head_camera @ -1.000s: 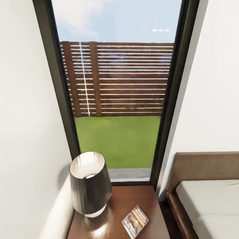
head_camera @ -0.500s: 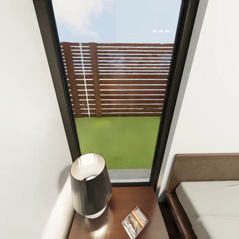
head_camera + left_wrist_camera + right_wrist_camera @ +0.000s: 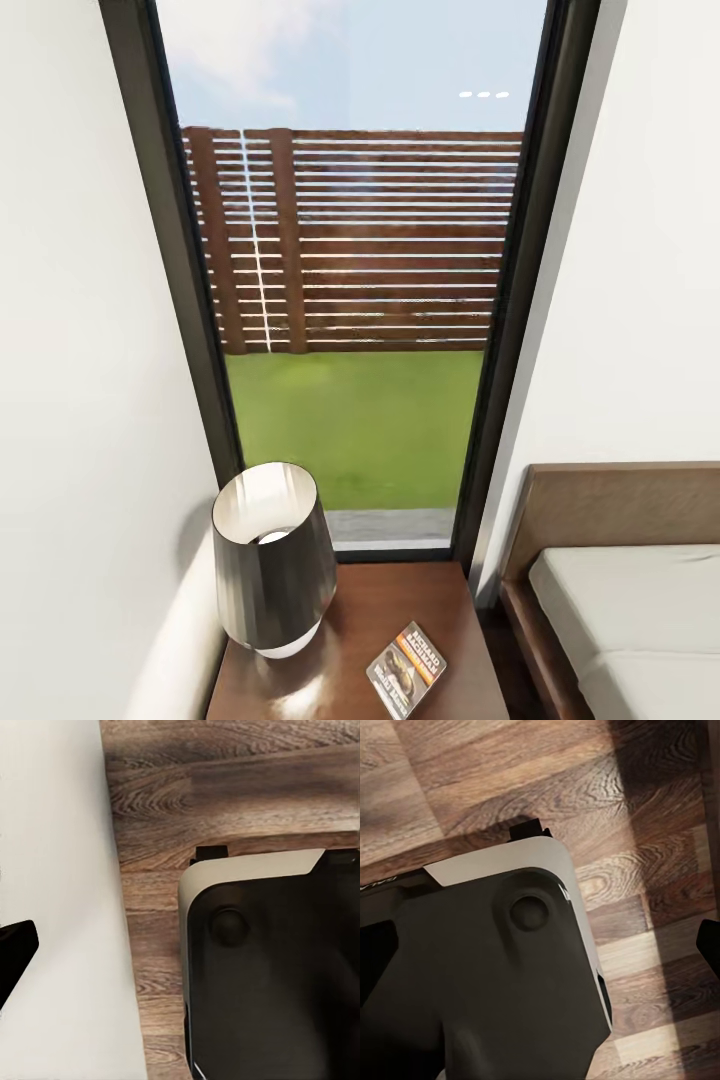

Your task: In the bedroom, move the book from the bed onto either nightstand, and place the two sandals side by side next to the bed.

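Note:
The book (image 3: 407,668), dark-covered with an orange band, lies flat on the glossy dark-brown nightstand (image 3: 395,600), near its front right part. Right of the nightstand is the bed (image 3: 640,610), with its brown headboard and pale mattress. The sandals are out of view. In the left wrist view a dark tip (image 3: 15,952), perhaps a finger, pokes in at the edge. A similar dark tip (image 3: 709,942) shows in the right wrist view. Nothing is held in either view.
A dark lamp (image 3: 270,560) with a white base stands on the nightstand's left half, close to the white wall. Behind is a tall dark-framed window (image 3: 350,300). Both wrist views look down on the robot's dark base (image 3: 270,975) (image 3: 472,975) over wood-plank floor (image 3: 607,787).
The whole head picture has shifted down very slightly, so the camera moved a little. The book, lamp and bed have not moved.

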